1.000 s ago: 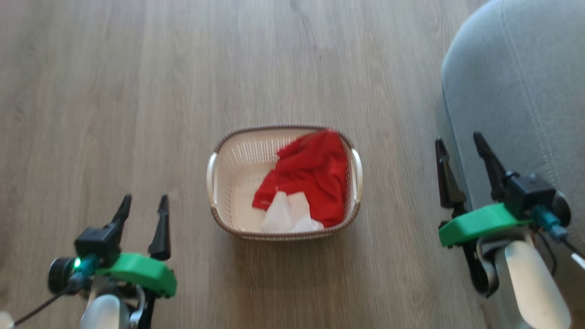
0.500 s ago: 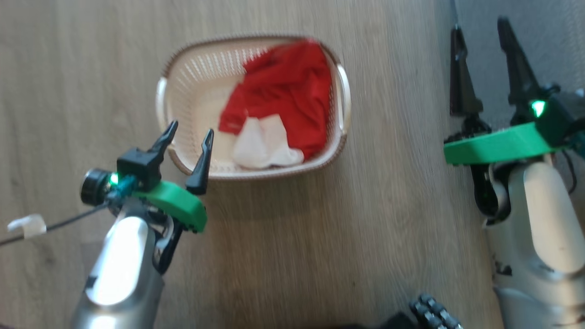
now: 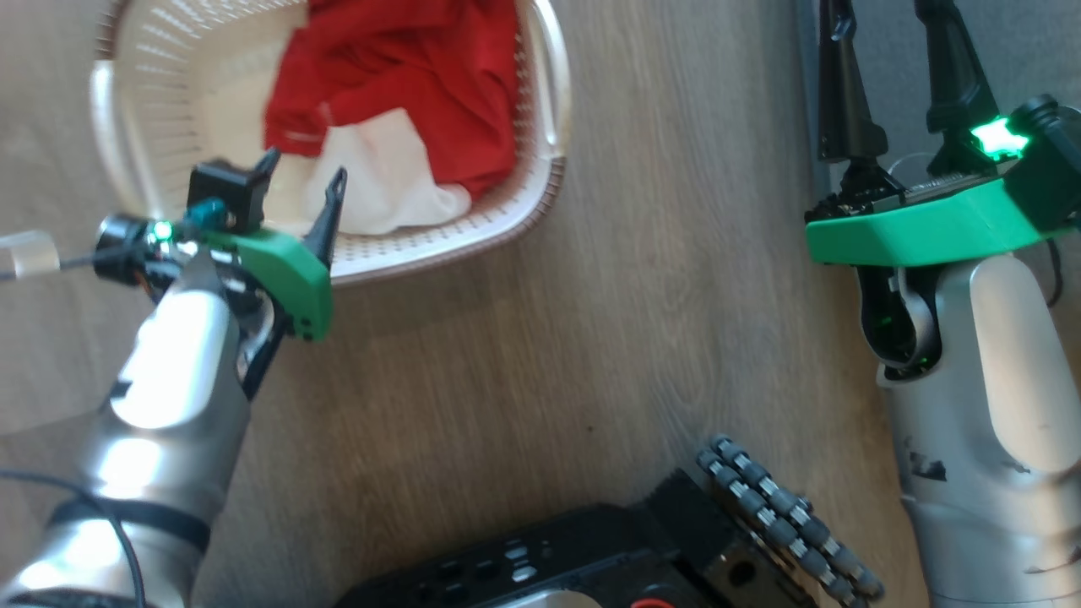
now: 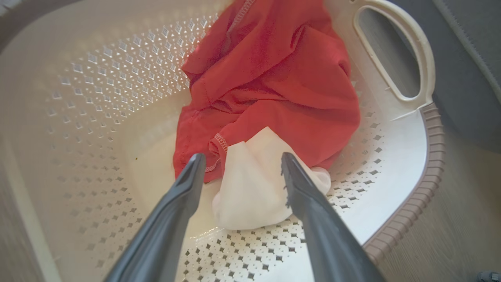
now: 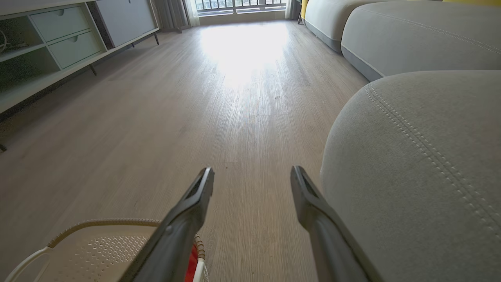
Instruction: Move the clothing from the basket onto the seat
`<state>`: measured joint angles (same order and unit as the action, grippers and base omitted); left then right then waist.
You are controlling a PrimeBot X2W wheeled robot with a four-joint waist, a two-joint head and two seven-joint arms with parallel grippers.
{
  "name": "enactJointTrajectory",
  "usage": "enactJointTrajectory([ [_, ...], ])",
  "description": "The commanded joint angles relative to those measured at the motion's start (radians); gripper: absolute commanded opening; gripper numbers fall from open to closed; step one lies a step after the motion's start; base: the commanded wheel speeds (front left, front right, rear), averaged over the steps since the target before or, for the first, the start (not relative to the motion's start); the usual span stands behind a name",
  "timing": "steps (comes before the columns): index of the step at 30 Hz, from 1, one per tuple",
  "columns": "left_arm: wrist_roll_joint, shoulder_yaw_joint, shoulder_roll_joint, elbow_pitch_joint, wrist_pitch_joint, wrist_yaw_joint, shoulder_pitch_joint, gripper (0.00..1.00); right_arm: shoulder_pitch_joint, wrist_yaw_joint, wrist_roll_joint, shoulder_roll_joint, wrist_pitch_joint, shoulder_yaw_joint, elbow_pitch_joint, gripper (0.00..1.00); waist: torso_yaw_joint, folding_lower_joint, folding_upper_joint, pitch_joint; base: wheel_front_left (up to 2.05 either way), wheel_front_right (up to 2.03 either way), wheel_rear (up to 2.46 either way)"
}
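Pale wood-plank floor (image 3: 591, 295) runs under everything, with sunlight lying across it from a window (image 5: 242, 4) at the far end of the room. The clothing (image 4: 274, 86) sits bunched inside the basket (image 4: 428, 156). It is a red heap pushed toward one handle, with a white panel (image 4: 254, 188) spilling from its near edge onto the perforated bottom. I cannot tell whether the heap is one garment or several. My left hand (image 4: 242, 156) is down inside the basket, released and empty, its two fingers spread to either side of that white panel. Whether the tips touch the fabric I cannot tell. My right hand (image 5: 252, 169) is also spread wide and holds nothing. It hangs above the floor just beside the rounded corner of the seat (image 5: 411, 156), with the basket's rim low at its left. The part of the seat I can see carries no fabric. By my reckoning the task is at its very start: nothing has been moved and the first grasp is not yet made. What is left is to close my left hand on the fabric, lift it clear of the basket walls and carry it across to the seat, which stands near on my right. Then I would check the basket for anything lying underneath. Below me the dark wheeled base (image 3: 591, 557) shows at the edge of the head view.
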<state>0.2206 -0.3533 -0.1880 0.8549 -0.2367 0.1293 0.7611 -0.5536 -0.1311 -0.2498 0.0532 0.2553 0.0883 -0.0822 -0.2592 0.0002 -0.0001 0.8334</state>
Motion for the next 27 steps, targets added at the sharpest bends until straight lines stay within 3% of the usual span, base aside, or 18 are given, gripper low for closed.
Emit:
enactJointTrajectory([
  [1, 0.006, 0.006, -0.029, 0.003, 0.005, 0.001, 0.012, 1.0, 0.008, 0.0, -0.013, -0.003, 0.006, 0.022, 0.038, 1.0, -0.052, -0.0002, 0.0001, 0.055, 0.0, 0.0, 0.0],
  [11, 0.039, -0.054, -0.056, 0.15, 0.07, 0.001, 0.189, 1.0, 0.002, 0.0, -0.096, -0.003, 0.006, 0.07, 0.054, 1.0, -0.138, -0.0002, 0.0001, 0.147, 0.0, 0.0, 0.0],
  [27, 0.085, -0.074, 0.023, 0.338, 0.181, -0.001, 0.291, 1.0, 0.074, 0.0, -0.12, -0.003, 0.006, 0.054, 0.069, 1.0, -0.158, -0.0002, 0.0001, 0.159, 0.0, 0.0, 0.0],
])
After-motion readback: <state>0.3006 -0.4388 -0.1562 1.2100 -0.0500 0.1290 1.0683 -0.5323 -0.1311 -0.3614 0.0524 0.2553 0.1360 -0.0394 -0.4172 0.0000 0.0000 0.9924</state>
